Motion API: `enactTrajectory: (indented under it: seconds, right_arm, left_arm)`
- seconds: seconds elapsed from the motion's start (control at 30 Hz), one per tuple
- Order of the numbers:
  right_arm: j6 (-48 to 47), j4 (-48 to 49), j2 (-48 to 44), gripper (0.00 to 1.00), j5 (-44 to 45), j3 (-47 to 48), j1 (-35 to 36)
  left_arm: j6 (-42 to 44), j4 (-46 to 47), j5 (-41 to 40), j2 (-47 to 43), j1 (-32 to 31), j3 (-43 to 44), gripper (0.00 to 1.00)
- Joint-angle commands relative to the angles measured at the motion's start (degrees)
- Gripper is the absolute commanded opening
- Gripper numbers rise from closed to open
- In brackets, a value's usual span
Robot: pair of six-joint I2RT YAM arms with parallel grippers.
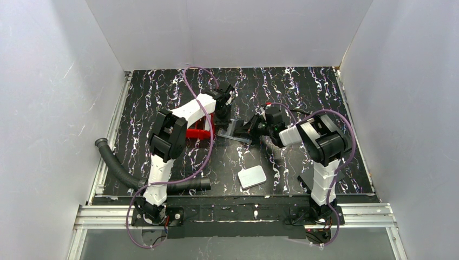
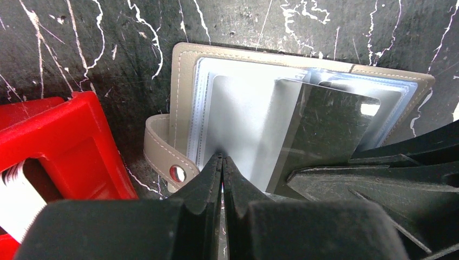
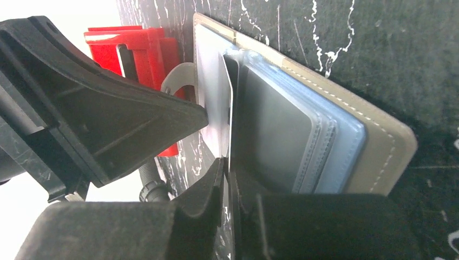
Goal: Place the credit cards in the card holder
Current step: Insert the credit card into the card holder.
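The card holder (image 2: 184, 70) lies open on the table, beige with clear sleeves; it also shows in the top view (image 1: 236, 130) and the right wrist view (image 3: 379, 141). A pale grey credit card (image 2: 243, 119) lies partly in a sleeve. My left gripper (image 2: 222, 158) is shut, its tips against that card's near edge. My right gripper (image 3: 227, 162) is shut on a thin clear sleeve leaf (image 2: 325, 130) and holds it up off the holder. More white cards (image 2: 13, 197) sit in the red tray (image 2: 81, 141).
The red tray (image 1: 199, 131) stands just left of the holder, touching distance from my left gripper (image 1: 223, 120). My right gripper (image 1: 251, 130) is at the holder's right side. A thicker white rounded slab (image 1: 252, 176) lies near the front. A black hose (image 1: 116, 165) lies front left.
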Motion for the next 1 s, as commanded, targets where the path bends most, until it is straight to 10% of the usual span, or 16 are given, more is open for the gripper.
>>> enactTrajectory:
  seconds: [0.0, 0.2, 0.53, 0.97]
  right_arm:
    - [-8.83, -8.84, -2.81, 0.20, 2.03, 1.90, -0.41]
    - [-18.62, -26.25, -6.66, 0.44, 6.16, 5.97, -0.92]
    - [-22.15, -30.34, -5.76, 0.54, 5.85, 8.65, -1.38]
    - [-7.73, -12.27, -1.65, 0.16, 2.47, 3.68, -1.38]
  left_arm:
    - [0.11, -1.71, 0.50, -1.19, -0.56, -1.87, 0.01]
    - [0.59, -1.69, 0.14, -1.37, -0.56, -2.13, 0.01]
    - [0.78, -1.60, 0.20, -1.75, -0.56, -2.15, 0.01]
    - [0.52, -1.60, 1.09, -1.96, -0.55, -2.05, 0.01]
